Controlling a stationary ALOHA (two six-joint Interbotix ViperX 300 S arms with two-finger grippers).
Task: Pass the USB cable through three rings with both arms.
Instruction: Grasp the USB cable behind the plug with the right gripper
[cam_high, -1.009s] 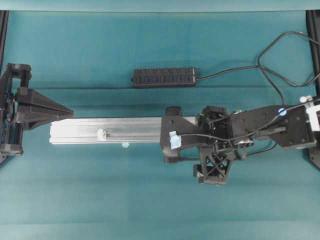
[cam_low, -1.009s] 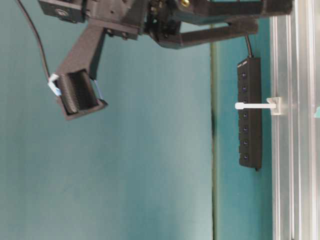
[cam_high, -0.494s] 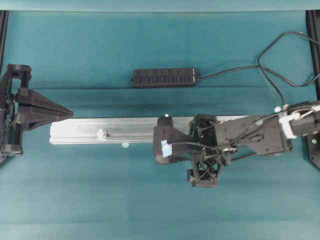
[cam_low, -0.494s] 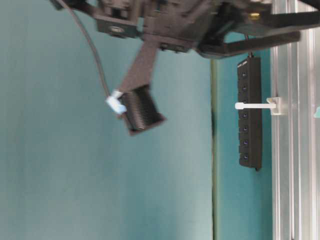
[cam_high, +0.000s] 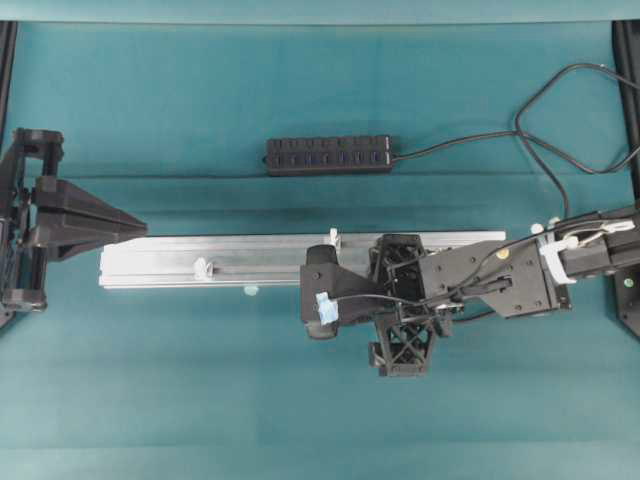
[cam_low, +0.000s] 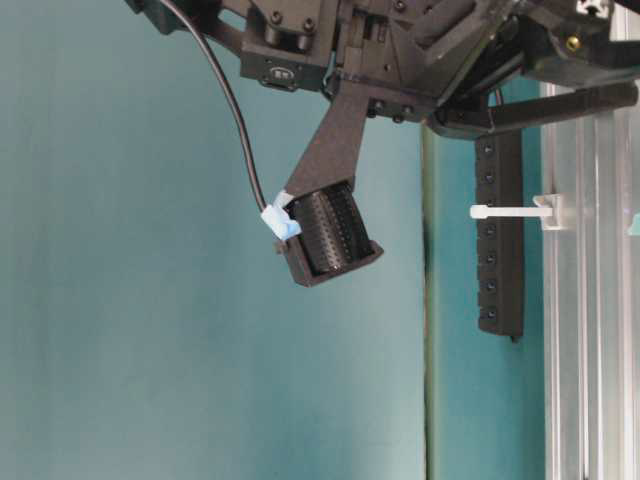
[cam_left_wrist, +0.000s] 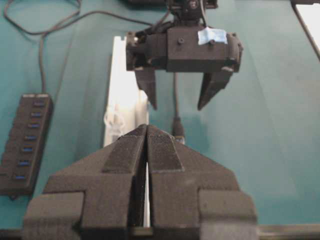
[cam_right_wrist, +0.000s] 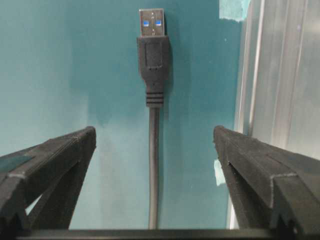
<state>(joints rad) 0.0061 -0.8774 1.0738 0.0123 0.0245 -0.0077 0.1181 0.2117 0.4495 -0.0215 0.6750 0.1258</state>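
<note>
1. Overhead: since the earlier frame, the right gripper (cam_high: 318, 302) has been advancing left along the aluminium rail (cam_high: 160, 262); the left gripper (cam_high: 130, 226) is parked beyond its far end.
2. Table-level: one white ring (cam_low: 510, 211) is standing on the rail, untouched.
3. Left wrist: its own fingers (cam_left_wrist: 131, 150) are pressed together, empty.
4. Right wrist: wide fingers (cam_right_wrist: 65, 150) are straddling the USB cable (cam_right_wrist: 153, 150) lying flat beside the rail; lowering centred, just behind the plug (cam_right_wrist: 153, 45), looks best.
</note>
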